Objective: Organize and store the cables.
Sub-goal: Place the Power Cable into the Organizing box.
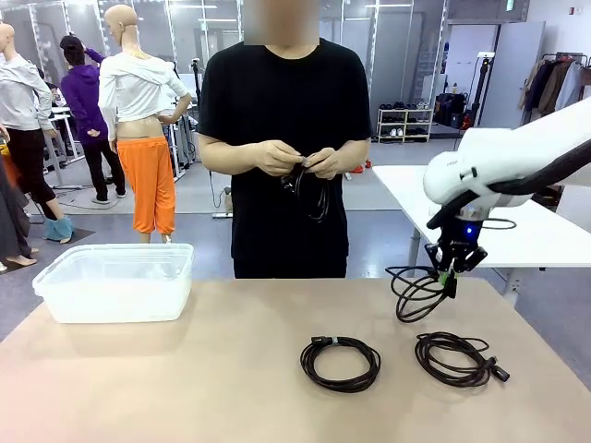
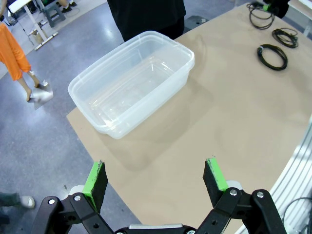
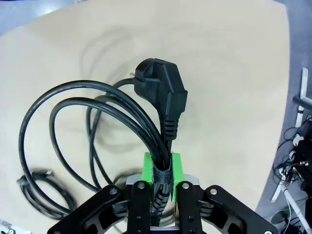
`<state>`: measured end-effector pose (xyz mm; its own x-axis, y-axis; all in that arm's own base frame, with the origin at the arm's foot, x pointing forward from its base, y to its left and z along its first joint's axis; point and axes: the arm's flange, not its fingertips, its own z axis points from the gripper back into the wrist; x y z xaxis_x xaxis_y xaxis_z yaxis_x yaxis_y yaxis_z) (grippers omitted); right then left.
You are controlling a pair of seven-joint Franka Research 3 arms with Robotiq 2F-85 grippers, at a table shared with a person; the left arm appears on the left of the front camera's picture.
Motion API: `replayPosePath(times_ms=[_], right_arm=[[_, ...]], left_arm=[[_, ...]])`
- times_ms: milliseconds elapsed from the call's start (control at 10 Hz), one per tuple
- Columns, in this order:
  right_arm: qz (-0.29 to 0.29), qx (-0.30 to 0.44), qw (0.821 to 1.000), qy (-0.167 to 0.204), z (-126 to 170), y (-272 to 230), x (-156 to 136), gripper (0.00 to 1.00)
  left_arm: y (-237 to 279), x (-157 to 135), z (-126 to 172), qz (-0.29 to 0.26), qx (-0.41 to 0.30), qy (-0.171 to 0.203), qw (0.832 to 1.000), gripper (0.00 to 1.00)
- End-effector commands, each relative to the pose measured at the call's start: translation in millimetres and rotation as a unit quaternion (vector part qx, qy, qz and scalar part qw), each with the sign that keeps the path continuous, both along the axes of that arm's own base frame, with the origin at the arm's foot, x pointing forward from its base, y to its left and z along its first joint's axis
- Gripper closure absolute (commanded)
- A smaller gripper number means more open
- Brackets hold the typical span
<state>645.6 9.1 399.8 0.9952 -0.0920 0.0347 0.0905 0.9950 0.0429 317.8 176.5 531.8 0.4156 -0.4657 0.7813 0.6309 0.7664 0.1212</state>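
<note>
My right gripper (image 1: 450, 275) is shut on a coiled black cable (image 1: 417, 292) and holds it just above the table's far right. In the right wrist view the cable's loops and its black plug (image 3: 165, 97) rise from between the green pads (image 3: 174, 165) of that gripper (image 3: 163, 168). Two more coiled cables lie on the table, one at the middle (image 1: 340, 362) and one to the right (image 1: 458, 358). The person holds another cable (image 1: 312, 191) in both hands. My left gripper (image 2: 156, 176) hangs open and empty over the near table edge, short of the clear plastic bin (image 2: 131, 80).
The clear bin (image 1: 115, 281) stands at the table's far left. A white table (image 1: 517, 235) sits behind at the right. The person stands at the far edge, in the middle. Bare tabletop lies between the bin and the coils.
</note>
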Motion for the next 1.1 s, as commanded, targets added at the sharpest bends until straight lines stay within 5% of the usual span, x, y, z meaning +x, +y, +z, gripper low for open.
replayPosePath(times_ms=[0, 100, 400, 800, 1000], right_arm=[[-0.036, 0.014, 0.999, 0.002, 16.9, 16.4, -33.6, 0.92], [-0.06, 0.019, 0.998, -0.016, 24.9, 22.5, -48.2, 0.92], [0.004, 0.082, 0.996, -0.039, 48.1, 66.4, -103.9, 0.92], [0.124, 0.131, 0.98, -0.08, 63.4, 191.4, -157.6, 0.92], [0.126, 0.149, 0.976, -0.097, 53.2, 250.6, -163.1, 0.92]], left_arm=[[1.1, -0.1, 0.8, -0.009, 0.0, -0.005, 1.0, 0.0], [1.1, -0.1, 0.8, -0.009, 0.0, -0.005, 1.0, 0.0], [1.1, -0.1, 0.8, -0.009, 0.0, -0.005, 1.0, 0.0], [1.1, -0.1, 0.8, -0.009, 0.0, -0.005, 1.0, 0.0], [1.1, -0.1, 0.8, -0.009, 0.0, -0.005, 1.0, 0.0]])
